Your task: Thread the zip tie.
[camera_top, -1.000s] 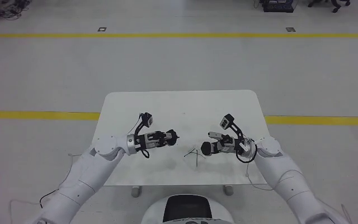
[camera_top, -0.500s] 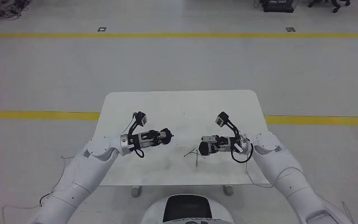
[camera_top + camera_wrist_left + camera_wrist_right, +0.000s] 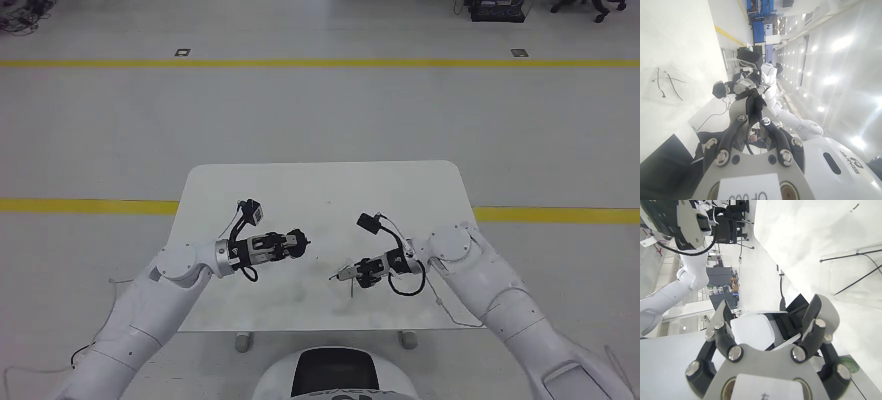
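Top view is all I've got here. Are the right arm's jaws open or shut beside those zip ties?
Observer: The right gripper has its jaws wide open, with nothing between them.
Operator: What are the ties lying on? I just see dark lines.
Observer: The zip ties, three black ones crossing each other, lie on a clear sheet on the table.
Operator: And the other arm's jaws?
Observer: The left gripper has its jaws shut. I cannot tell whether anything is pinched in them.
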